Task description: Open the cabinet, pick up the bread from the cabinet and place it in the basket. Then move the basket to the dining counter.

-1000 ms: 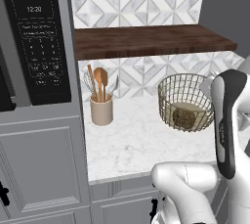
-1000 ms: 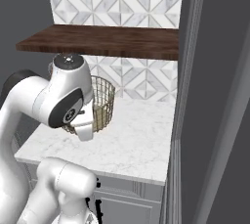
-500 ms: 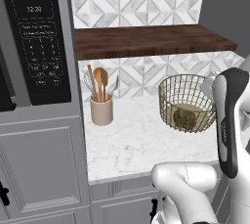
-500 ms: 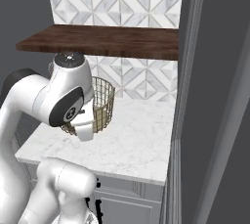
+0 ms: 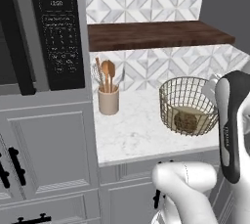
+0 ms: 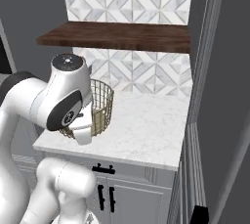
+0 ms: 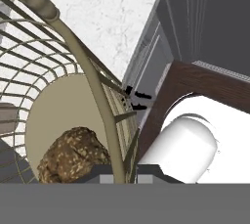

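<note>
The brass-gold wire basket (image 5: 188,104) is held up over the marble worktop (image 5: 136,130) below a dark wooden shelf. Inside it, on the pale disc base, lies the brown lumpy bread (image 5: 185,122). In the hand view the bread (image 7: 73,157) sits low at the left, with the basket's rim wire (image 7: 88,74) curving down to my gripper (image 7: 119,173). The gripper is shut on that rim at the basket's near side. My white arm (image 6: 63,100) covers much of the basket (image 6: 103,108) in the right base view. The dining counter is out of view.
A beige utensil crock (image 5: 108,98) with wooden spoons stands left of the basket. A black microwave (image 5: 53,27) is set in the grey cabinetry on the left. A tall dark grey panel (image 6: 215,71) closes the worktop's right end. Grey cabinet doors (image 6: 127,196) run below.
</note>
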You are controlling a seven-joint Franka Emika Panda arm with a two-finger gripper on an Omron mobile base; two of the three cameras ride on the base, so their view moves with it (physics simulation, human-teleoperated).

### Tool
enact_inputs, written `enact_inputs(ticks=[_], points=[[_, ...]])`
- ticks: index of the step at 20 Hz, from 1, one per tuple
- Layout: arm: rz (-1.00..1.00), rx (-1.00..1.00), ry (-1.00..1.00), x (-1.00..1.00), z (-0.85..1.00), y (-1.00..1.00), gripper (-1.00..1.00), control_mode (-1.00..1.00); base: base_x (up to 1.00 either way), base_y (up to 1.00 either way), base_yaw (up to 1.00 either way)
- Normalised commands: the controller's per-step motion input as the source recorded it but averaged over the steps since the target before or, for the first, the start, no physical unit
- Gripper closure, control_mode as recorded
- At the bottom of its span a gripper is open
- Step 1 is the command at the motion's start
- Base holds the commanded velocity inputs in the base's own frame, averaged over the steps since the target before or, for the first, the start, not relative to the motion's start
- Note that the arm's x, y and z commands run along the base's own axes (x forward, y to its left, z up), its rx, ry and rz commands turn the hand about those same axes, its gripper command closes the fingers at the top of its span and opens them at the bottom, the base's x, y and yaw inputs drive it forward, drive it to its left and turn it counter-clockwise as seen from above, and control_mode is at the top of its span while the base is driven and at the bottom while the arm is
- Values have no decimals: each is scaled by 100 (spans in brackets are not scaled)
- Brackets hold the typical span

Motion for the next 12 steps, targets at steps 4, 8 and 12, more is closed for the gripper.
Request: enact_inputs(ticks=[4,8,12], points=[[0,0,0,0,0,0,100,100,-61,51,1],[0,0,0,0,0,0,100,100,-82,39,5],[0,0,0,0,0,0,100,100,-78,68,43]])
